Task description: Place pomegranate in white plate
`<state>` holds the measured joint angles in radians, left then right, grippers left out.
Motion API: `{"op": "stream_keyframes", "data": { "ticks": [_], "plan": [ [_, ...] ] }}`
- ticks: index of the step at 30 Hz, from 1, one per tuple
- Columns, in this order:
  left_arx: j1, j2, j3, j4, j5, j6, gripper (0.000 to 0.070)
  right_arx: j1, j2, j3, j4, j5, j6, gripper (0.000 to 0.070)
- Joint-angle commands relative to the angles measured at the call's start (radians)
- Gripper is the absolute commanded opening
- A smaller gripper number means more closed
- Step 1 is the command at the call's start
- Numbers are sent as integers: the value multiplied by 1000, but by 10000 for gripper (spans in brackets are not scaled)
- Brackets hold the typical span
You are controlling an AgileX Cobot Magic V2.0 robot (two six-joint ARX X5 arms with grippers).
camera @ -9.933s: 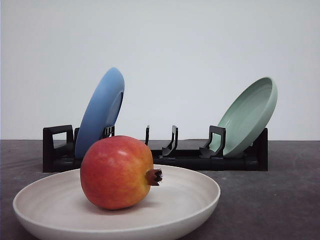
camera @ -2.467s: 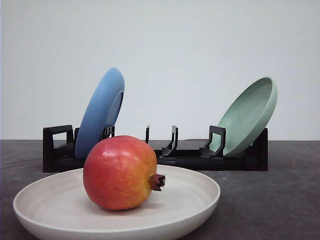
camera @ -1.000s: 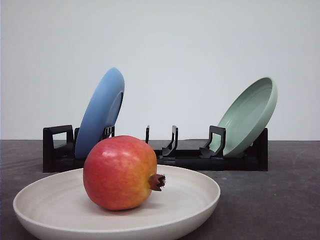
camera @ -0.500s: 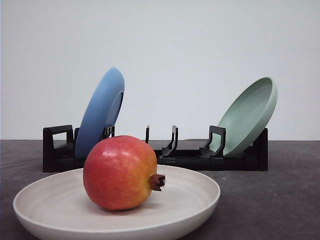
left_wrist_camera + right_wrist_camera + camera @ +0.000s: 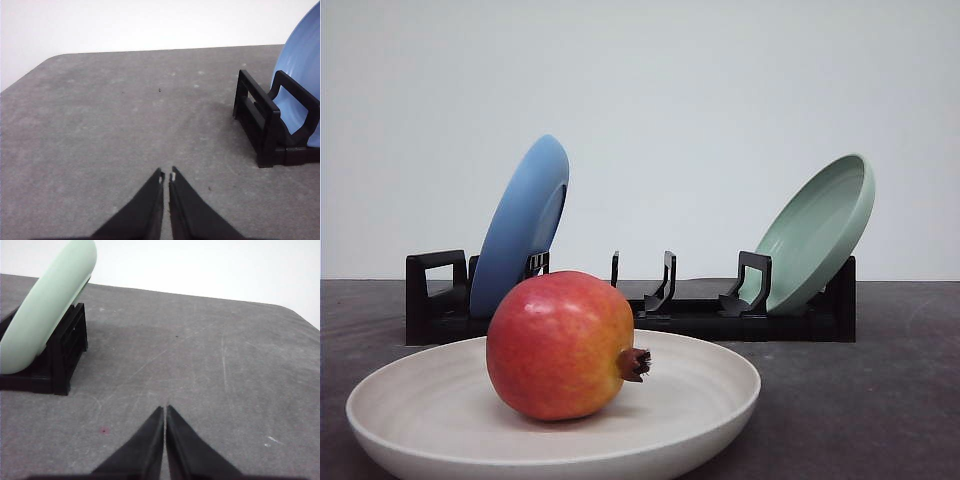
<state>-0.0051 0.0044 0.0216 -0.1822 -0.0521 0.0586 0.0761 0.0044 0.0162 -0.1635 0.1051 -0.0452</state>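
Note:
The pomegranate (image 5: pixel 560 345), red with a yellow-orange blush, lies inside the white plate (image 5: pixel 720 395) close to the camera in the front view, its dark crown pointing right. Over bare grey table my left gripper (image 5: pixel 166 176) is shut with nothing in it, the end of the black rack off to one side. My right gripper (image 5: pixel 164 410) is shut too and holds nothing, above bare table past the rack's other end.
Behind the white plate a black dish rack (image 5: pixel 650 310) stands across the table. A blue plate (image 5: pixel 520 225) leans in its left end, also the blue plate (image 5: pixel 302 75). A pale green plate (image 5: pixel 817 232) leans in its right end, also the green plate (image 5: pixel 47 302).
Since about ten seconds ago the pomegranate has rolled slightly right, its crown lower. Over the last second nothing has moved.

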Motion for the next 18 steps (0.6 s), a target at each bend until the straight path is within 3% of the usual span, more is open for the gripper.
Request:
{"op": "stream_keyframes", "data": {
  "ticks": [1,18],
  "plan": [
    [-2,-2,-10,-5,4,-7,0,-2,-1,-5,6,0,8,0],
    [-2,-2,-10,-5,4,-7,0,-2,-1,-5,5,0,8,0]
  ]
}}
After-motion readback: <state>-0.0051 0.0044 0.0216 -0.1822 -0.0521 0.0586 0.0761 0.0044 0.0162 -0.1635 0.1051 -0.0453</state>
